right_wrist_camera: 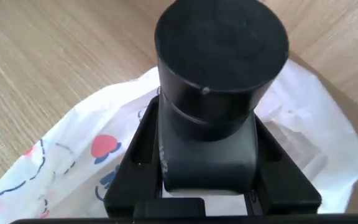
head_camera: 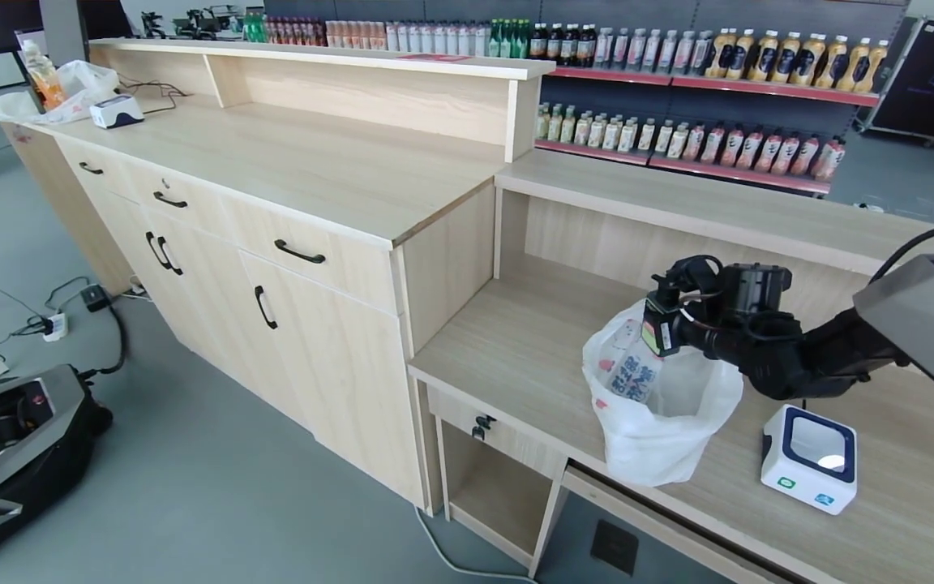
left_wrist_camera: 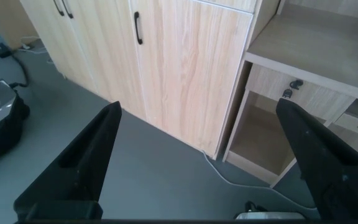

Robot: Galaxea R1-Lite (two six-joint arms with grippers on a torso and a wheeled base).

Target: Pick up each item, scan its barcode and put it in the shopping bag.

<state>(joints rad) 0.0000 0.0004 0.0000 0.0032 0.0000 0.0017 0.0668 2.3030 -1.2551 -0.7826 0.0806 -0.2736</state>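
Observation:
A white plastic shopping bag [head_camera: 661,430] stands open on the low wooden desk [head_camera: 516,341]. My right gripper [head_camera: 650,339] hangs over the bag's mouth, shut on a dark bottle [head_camera: 633,369] with a yellow-green label. The bottle's lower part sits inside the bag. In the right wrist view the bottle's black cap [right_wrist_camera: 222,56] rises between the fingers [right_wrist_camera: 135,168] of the right gripper [right_wrist_camera: 207,158], with the bag [right_wrist_camera: 67,155] below. A white barcode scanner [head_camera: 811,457] sits on the desk to the right of the bag. My left gripper [left_wrist_camera: 199,109] is open over the grey floor.
A taller counter [head_camera: 289,162] with drawers and cupboard doors runs to the left. On its far end lie another bag [head_camera: 70,85] and a second scanner [head_camera: 116,111]. Shelves of bottles [head_camera: 678,89] stand behind. Cables [head_camera: 53,324] lie on the floor at the left.

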